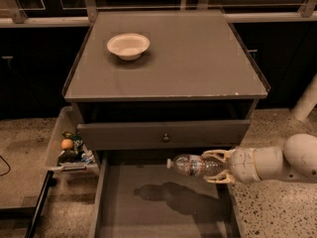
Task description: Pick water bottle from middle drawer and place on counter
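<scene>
The water bottle (192,165) is clear and ribbed with a white cap and a dark reddish label band. It lies sideways in the air, cap to the left, above the open middle drawer (148,202). My gripper (214,166) comes in from the right and is shut on the bottle's base end. The bottle's shadow falls on the drawer floor below. The counter (198,58) is the flat grey cabinet top above and behind, well higher than the bottle.
A white bowl (128,45) sits on the counter's back left. A closed drawer front with a small round knob (165,138) is just behind the bottle. A side bin (69,148) with snacks hangs at the cabinet's left. My white arm (292,162) reaches in from the right.
</scene>
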Action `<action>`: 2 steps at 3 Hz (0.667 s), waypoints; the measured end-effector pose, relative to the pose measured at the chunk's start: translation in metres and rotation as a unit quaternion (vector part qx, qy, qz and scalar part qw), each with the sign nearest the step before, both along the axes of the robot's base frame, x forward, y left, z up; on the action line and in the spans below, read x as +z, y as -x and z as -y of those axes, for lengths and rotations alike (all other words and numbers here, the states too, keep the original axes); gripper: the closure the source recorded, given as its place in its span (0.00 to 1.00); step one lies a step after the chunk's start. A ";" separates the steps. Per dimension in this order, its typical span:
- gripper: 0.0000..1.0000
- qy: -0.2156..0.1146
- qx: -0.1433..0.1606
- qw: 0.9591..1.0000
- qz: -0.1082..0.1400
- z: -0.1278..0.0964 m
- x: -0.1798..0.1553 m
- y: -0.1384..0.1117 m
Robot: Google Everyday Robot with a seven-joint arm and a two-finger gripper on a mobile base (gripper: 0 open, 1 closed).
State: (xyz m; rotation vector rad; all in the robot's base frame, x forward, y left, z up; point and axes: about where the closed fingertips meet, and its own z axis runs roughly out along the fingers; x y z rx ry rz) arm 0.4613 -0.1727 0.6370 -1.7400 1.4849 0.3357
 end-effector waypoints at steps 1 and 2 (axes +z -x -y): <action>1.00 -0.001 0.002 1.000 0.001 -0.002 0.000 0.001; 1.00 0.001 0.009 1.000 0.030 -0.004 0.031 0.005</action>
